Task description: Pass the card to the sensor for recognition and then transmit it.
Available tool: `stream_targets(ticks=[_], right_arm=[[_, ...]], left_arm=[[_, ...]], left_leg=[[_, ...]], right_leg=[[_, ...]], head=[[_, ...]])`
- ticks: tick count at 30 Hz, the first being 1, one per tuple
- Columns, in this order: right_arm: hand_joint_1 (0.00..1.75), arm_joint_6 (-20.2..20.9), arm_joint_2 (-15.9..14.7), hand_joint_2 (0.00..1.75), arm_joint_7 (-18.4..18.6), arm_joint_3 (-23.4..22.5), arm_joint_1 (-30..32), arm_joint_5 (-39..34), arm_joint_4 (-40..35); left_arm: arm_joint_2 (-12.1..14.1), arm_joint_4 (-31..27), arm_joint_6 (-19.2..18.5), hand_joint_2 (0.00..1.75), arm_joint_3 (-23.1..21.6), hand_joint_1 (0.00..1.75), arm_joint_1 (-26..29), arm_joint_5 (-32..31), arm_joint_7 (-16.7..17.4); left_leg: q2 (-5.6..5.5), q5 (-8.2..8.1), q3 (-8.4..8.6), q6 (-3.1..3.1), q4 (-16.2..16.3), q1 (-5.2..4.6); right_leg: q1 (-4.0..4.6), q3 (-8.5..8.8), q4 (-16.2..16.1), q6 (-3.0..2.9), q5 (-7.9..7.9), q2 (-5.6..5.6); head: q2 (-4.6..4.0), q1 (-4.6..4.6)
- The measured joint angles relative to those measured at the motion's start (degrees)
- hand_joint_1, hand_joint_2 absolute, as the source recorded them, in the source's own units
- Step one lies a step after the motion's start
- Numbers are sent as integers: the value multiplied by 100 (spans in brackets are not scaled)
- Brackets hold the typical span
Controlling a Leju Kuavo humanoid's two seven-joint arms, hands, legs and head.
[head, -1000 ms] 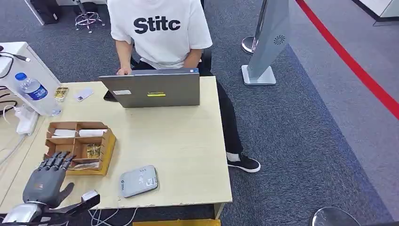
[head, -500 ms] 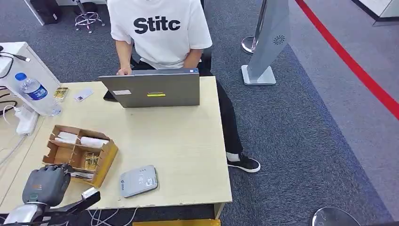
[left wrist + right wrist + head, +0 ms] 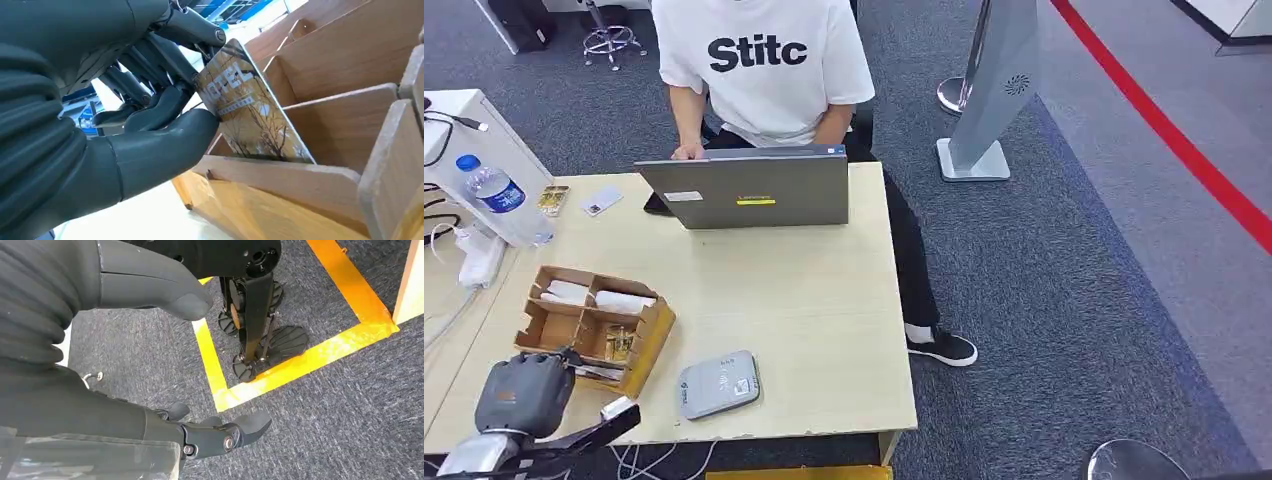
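Observation:
My left hand [image 3: 524, 393] sits at the near end of a wooden compartment box [image 3: 652, 335] on the table's front left. In the left wrist view the thumb and fingers of that hand [image 3: 75, 125] pinch a gold hotel card [image 3: 250, 115]. The card stands tilted, its lower edge still inside a compartment of the box [image 3: 325, 60]. The grey card sensor [image 3: 717, 384] lies flat just right of the box, near the front edge. My right hand [image 3: 90, 410] hangs over the carpet with thumb and fingers apart, holding nothing.
A person in a white shirt [image 3: 764, 60] sits behind a grey laptop [image 3: 754, 188] at the far edge of the table [image 3: 824, 320]. A water bottle [image 3: 499, 195], a phone [image 3: 601, 201] and cables lie at the far left. A sign stand [image 3: 994, 90] stands on the carpet to the right.
My left hand's fingers, stretched over the box a second ago, have curled in at its near compartment. The box has turned and slid slightly on the table.

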Motion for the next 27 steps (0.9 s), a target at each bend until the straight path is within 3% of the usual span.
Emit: stream_targets(ticks=[9, 13, 22, 27], right_arm=[[0, 0, 0, 175, -22, 4, 0, 57, 0], [0, -2, 0, 175, -57, 4, -1, 59, 0], [0, 0, 0, 175, -107, 4, -15, 96, 0], [0, -9, 0, 175, -94, 22, -24, 173, 0]], left_arm=[[-186, 212, 475, 175, 41, 175, -120, -46, 48], [-201, 83, 1064, 175, 268, 175, -161, 148, 103], [-85, -247, 1042, 175, 1004, 175, -745, 831, -20], [-74, 31, 579, 175, 1161, 175, -1263, 1060, 77]], left_leg=[[1, 0, 0, 0, 0, 0], [1, 0, -1, 0, 0, 2], [-1, 8, 0, -8, -1, 6], [-7, 10, -1, -9, -1, 5]], right_leg=[[0, -1, 0, 0, 0, 0], [1, -3, 0, 0, 0, 1], [5, -1, 1, -3, 2, -1], [5, 1, 1, -3, 2, -7]], head=[[0, 0], [0, 0], [0, 0], [2, 2]])
